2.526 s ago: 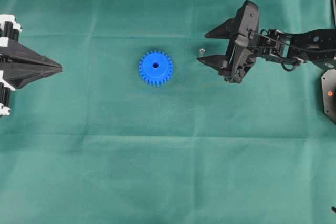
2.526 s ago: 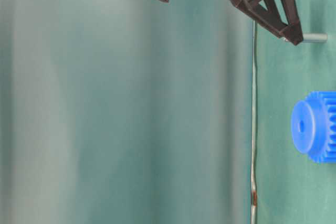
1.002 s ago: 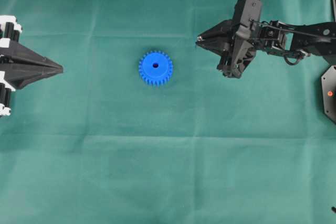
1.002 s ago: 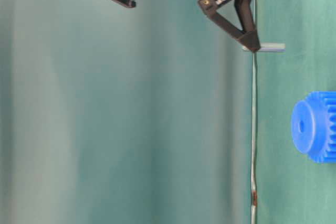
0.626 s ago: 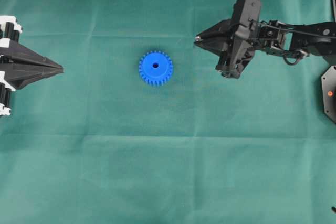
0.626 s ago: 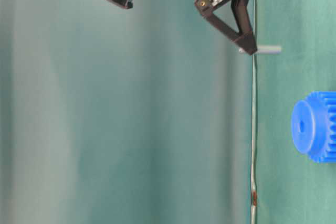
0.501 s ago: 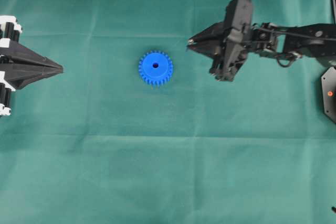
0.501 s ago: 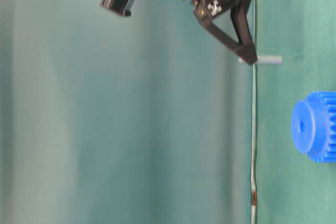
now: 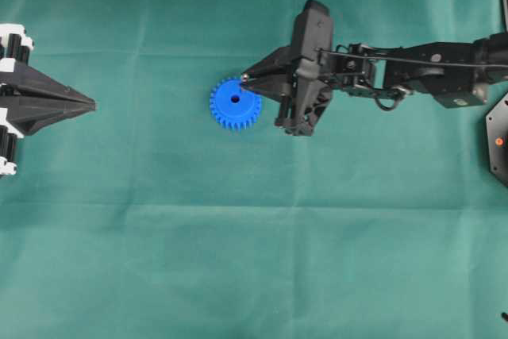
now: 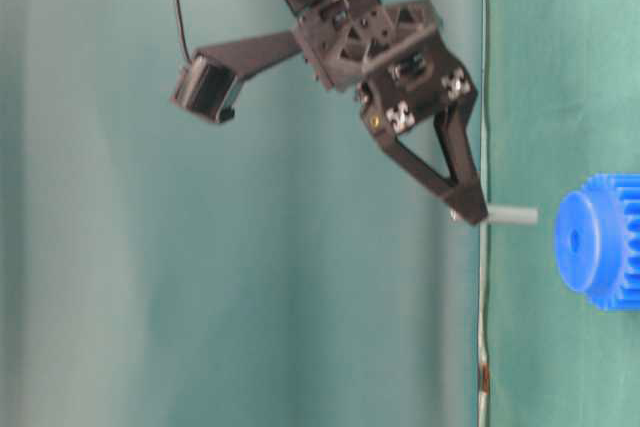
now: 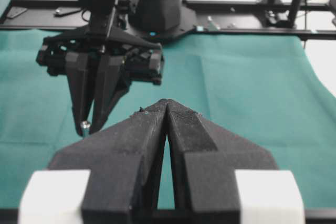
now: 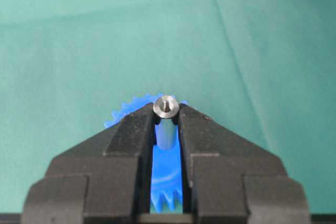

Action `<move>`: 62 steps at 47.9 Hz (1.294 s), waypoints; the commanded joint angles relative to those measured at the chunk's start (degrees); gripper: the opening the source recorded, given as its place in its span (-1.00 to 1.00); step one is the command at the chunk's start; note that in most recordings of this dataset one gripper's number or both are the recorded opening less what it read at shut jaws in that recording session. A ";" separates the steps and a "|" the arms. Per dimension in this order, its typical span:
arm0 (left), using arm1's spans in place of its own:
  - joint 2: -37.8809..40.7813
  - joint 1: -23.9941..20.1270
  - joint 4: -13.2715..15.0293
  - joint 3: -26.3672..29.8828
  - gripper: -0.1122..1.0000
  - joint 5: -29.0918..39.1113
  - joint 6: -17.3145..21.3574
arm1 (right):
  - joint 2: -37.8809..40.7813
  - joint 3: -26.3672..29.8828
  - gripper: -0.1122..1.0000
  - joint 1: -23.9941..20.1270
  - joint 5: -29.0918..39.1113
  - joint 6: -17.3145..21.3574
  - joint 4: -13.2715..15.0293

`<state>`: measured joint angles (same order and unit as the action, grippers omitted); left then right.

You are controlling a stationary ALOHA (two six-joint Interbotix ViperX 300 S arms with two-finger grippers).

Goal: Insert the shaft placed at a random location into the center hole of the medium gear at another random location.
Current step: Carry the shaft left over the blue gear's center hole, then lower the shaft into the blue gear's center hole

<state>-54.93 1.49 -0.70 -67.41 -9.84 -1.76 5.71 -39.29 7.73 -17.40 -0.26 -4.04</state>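
The blue medium gear (image 9: 235, 104) lies flat on the green cloth, its dark center hole (image 9: 235, 99) facing up. My right gripper (image 9: 245, 79) is shut on the silvery shaft (image 12: 166, 105) and holds it upright over the gear's upper right rim. In the table-level view the shaft (image 10: 505, 215) hangs just clear of the gear (image 10: 598, 240), a little to one side of the hole (image 10: 574, 240). The gear (image 12: 167, 174) shows between the jaws under the shaft. My left gripper (image 9: 89, 104) is shut and empty at the far left, well away from the gear.
Green cloth (image 9: 254, 244) covers the whole table, with faint fold lines. A black base plate (image 9: 498, 142) sits at the right edge. The left wrist view shows the right gripper (image 11: 89, 121) ahead and a black frame rail (image 11: 241, 19) behind it.
My right gripper has closed on the shaft, lifted it, and carried it left from the right side to the gear's rim. The left arm has not moved.
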 commanded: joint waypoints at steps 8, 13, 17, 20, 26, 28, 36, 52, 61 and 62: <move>0.44 0.09 0.00 1.23 -0.79 -0.18 -0.09 | 1.93 5.10 -0.54 -0.97 1.32 0.88 -0.26; 0.44 0.09 -0.09 1.23 -0.79 -0.09 -0.09 | 2.11 5.19 -0.54 -0.97 2.02 0.88 -0.26; 0.35 0.09 -0.09 1.23 -0.79 0.00 0.00 | 2.11 5.19 -0.54 -0.97 2.11 0.88 -0.26; 0.44 0.09 -0.09 1.23 -0.79 0.00 -0.09 | 2.11 5.10 -0.54 -0.97 2.11 0.88 -0.18; 0.35 0.09 -0.09 1.23 -0.79 0.00 -0.09 | 2.46 5.01 -0.54 -0.97 2.11 0.88 -0.26; 0.44 0.09 -0.09 1.23 -0.79 0.00 -0.09 | 2.72 5.01 -0.54 -0.97 2.11 0.88 -0.35; 0.44 0.09 -0.09 1.23 -0.79 0.00 -0.09 | 3.69 5.01 -0.54 -0.97 2.11 0.88 -1.14; 0.44 0.09 -0.09 1.23 -0.79 0.00 0.00 | 2.99 5.01 -0.54 -0.97 2.20 0.79 -1.14; 0.44 0.09 0.00 1.23 -0.79 0.00 0.00 | 0.09 4.66 -0.54 -0.97 2.46 0.70 -1.14; 0.44 0.18 -0.09 1.14 -0.79 0.00 -0.09 | 0.00 4.66 -0.54 -0.97 2.55 0.70 -1.14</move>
<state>-54.93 1.49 -0.70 -67.41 -9.58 -1.76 8.35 -35.51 6.94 -15.03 -0.18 -5.01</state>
